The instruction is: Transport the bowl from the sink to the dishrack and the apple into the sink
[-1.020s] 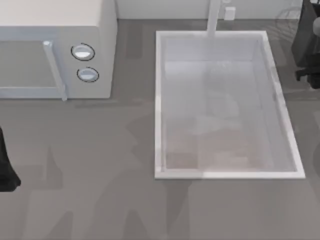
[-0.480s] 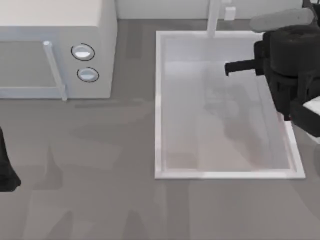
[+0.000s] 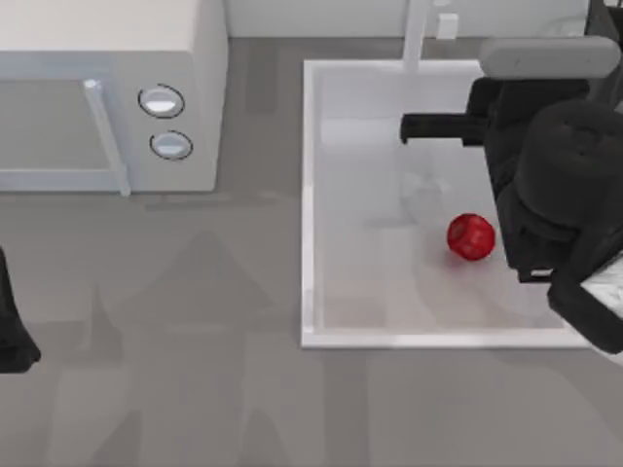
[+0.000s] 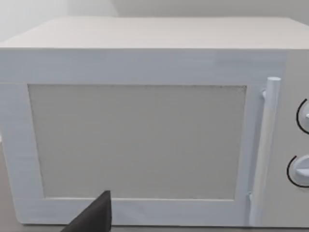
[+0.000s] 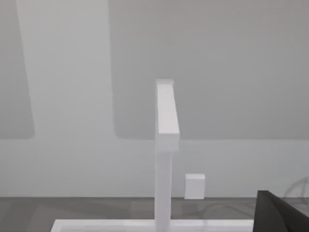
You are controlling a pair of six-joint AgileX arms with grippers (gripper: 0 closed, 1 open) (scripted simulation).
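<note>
The small red apple (image 3: pixel 471 236) lies on the floor of the white sink (image 3: pixel 310 195), right of the basin's middle, with nothing touching it. My right arm reaches in from the right, over the sink's right half. Its gripper (image 3: pixel 443 127) hangs open and empty above the back of the basin, apart from the apple. One dark fingertip (image 5: pixel 277 215) sits far to the side in the right wrist view, which faces the white tap (image 5: pixel 164 159). The bowl is out of view. My left arm (image 3: pixel 12 331) is parked at the table's left edge.
A white microwave (image 3: pixel 107 97) with two round knobs stands at the back left, and its door (image 4: pixel 135 140) is close in front of the left wrist camera. The tap (image 3: pixel 417 34) rises at the sink's back rim. Grey counter (image 3: pixel 195 370) stretches left of and in front of the sink.
My right arm has swung in from the right edge to above the sink and moved further left. The apple, unseen before, now lies on the sink floor.
</note>
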